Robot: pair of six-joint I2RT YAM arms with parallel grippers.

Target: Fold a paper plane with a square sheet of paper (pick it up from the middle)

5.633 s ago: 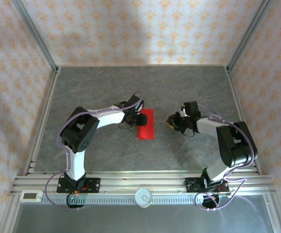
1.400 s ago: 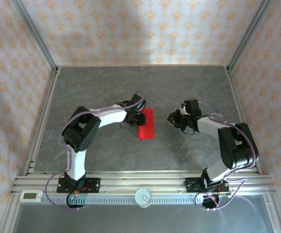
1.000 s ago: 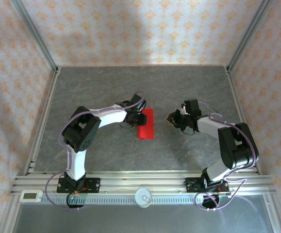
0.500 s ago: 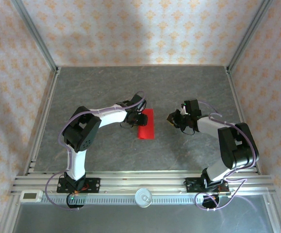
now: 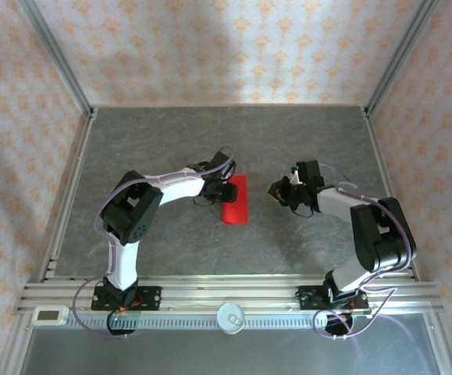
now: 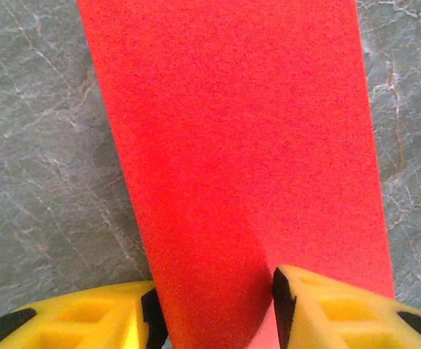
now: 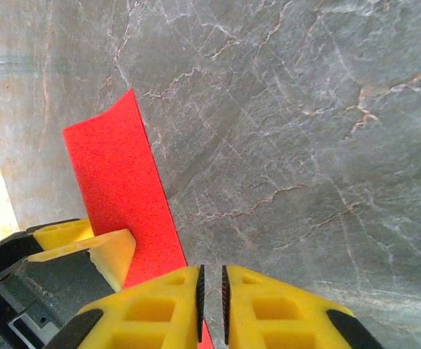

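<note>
Hardly anything is shifting since before: your left pincer (image 6: 214, 298) is sitting apart over the folded red paper (image 6: 232, 145); right pincer (image 7: 211, 282) is staying together, empty.

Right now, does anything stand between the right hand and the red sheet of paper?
Nothing visible does. Only bare table lies between the right hand and the square sheet of paper; the left hand sits at the sheet's opposite edge.

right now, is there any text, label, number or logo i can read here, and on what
None readable.
The red sheet of paper is plain, with no print.
The small white box on the front rail may carry a display, but it is too small to read.
</note>
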